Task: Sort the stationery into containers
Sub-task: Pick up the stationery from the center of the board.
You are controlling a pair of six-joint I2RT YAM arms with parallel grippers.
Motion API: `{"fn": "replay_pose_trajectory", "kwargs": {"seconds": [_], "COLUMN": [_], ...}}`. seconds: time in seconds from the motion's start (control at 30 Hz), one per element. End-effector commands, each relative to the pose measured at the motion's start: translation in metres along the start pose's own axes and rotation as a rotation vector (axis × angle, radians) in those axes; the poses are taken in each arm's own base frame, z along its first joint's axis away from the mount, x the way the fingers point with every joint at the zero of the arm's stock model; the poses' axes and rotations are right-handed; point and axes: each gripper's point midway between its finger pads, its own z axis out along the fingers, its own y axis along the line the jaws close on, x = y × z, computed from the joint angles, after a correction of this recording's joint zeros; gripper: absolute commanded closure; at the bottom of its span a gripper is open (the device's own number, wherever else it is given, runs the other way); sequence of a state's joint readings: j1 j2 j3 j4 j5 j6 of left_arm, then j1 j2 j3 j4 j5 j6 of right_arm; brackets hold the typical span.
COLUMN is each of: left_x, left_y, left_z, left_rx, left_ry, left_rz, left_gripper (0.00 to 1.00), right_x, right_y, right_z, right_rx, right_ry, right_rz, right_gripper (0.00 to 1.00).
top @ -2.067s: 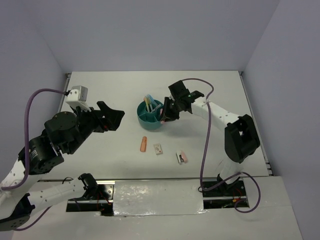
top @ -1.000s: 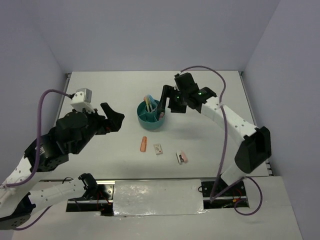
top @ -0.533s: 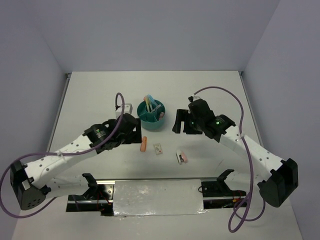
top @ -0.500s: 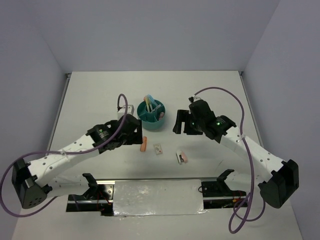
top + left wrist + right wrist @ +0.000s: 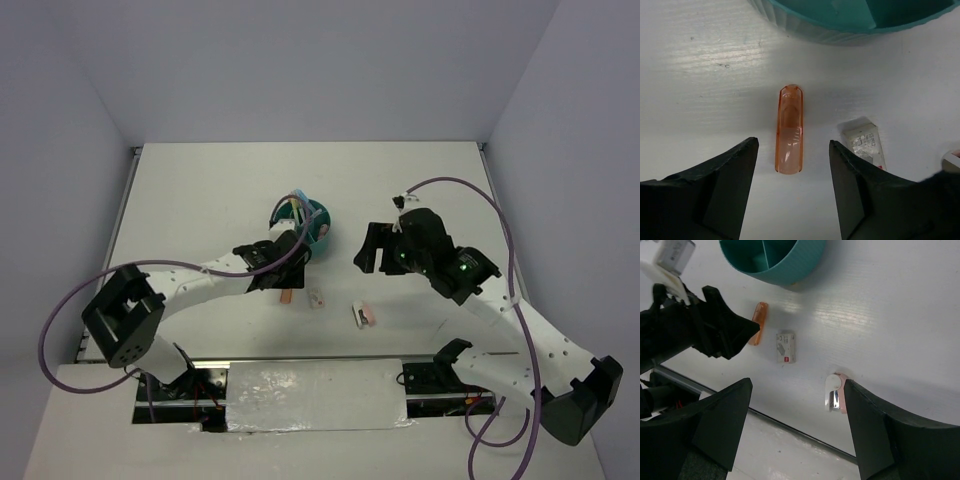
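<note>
Since the left gripper [image 5: 792, 141] hangs with its jaws well apart and nothing held, one finger on each side of the orange marker [image 5: 790, 131], the step in hand looks like the pick of that marker. The marker lies flat on the table [image 5: 700, 65] near the teal bowl [image 5: 850, 30], on the side toward the arm bases, clear of the bowl's wall and with its long axis pointing at the bowl.

The fingers already cross the marker's narrow width, which suits the grasp. They frame the end farthest from the bowl, so a small shift toward the bowl should put the pads on the middle. A straight descent matters. A small white piece [image 5: 865, 145] lies just beside the marker, on its right and a little farther from the bowl, and that side's finger could nudge it. The smooth body may slip or roll, so the close should be slow and square. The lift must clear the bowl's rim before it crosses to a compartment.

The right gripper [image 5: 797, 384] is wide open and empty, over the ground out from the bowl's near right, where a pink-and-white piece [image 5: 835, 392] lies.
</note>
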State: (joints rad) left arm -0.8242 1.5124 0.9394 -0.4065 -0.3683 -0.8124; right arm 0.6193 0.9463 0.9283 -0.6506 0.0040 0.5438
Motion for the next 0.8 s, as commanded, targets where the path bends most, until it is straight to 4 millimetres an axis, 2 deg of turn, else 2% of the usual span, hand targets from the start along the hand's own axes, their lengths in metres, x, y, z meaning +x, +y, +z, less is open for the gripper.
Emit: {"fn": "replay_pose_trajectory", "kwargs": {"seconds": [0.0, 0.17, 0.37, 0.43, 0.47, 0.5, 0.53, 0.67, 0.7, 0.73, 0.77], "left_x": [0.007, 0.035, 0.063, 0.072, 0.073, 0.074, 0.071, 0.052, 0.042, 0.037, 0.035], "left_y": [-0.001, 0.006, 0.01, 0.014, 0.015, 0.015, 0.018, 0.009, -0.003, -0.009, -0.02], "left_z": [0.015, 0.037, 0.038, 0.036, 0.034, 0.025, 0.02, -0.017, -0.033, -0.04, -0.049], "left_rx": [0.001, -0.023, -0.057, -0.07, -0.077, -0.076, -0.091, -0.015, 0.079, 0.134, 0.206], "left_ry": [0.007, 0.075, 0.121, 0.133, 0.129, 0.121, 0.1, -0.019, -0.084, -0.117, -0.14], "left_rz": [-0.002, 0.006, 0.009, 0.007, 0.005, 0.006, 0.009, -0.015, -0.015, -0.01, 0.004], "left_gripper": [0.3, 0.39, 0.51, 0.85, 0.85, 0.98, 1.0, 1.0, 1.0, 1.0, 1.0], "right_x": [-0.009, -0.014, -0.021, -0.023, -0.024, -0.025, -0.024, -0.027, -0.028, -0.034, -0.03], "right_y": [0.005, 0.006, 0.01, 0.012, 0.013, 0.013, 0.02, 0.036, 0.041, 0.049, 0.058], "right_z": [-0.012, -0.018, -0.024, -0.025, -0.025, -0.025, -0.026, -0.028, -0.028, -0.028, -0.027], "right_rx": [-0.021, -0.026, -0.036, -0.043, -0.045, -0.047, -0.081, -0.154, -0.175, -0.21, -0.256], "right_ry": [-0.034, -0.047, -0.064, -0.076, -0.078, -0.084, -0.075, -0.071, -0.071, -0.087, -0.067], "right_rz": [-0.03, -0.045, -0.055, -0.047, -0.044, -0.039, -0.038, -0.008, 0.018, 0.034, 0.052], "right_gripper": [0.18, 0.18, 0.18, 0.18, 0.18, 0.18, 0.18, 0.16, 0.09, 0.01, 0.0]}}
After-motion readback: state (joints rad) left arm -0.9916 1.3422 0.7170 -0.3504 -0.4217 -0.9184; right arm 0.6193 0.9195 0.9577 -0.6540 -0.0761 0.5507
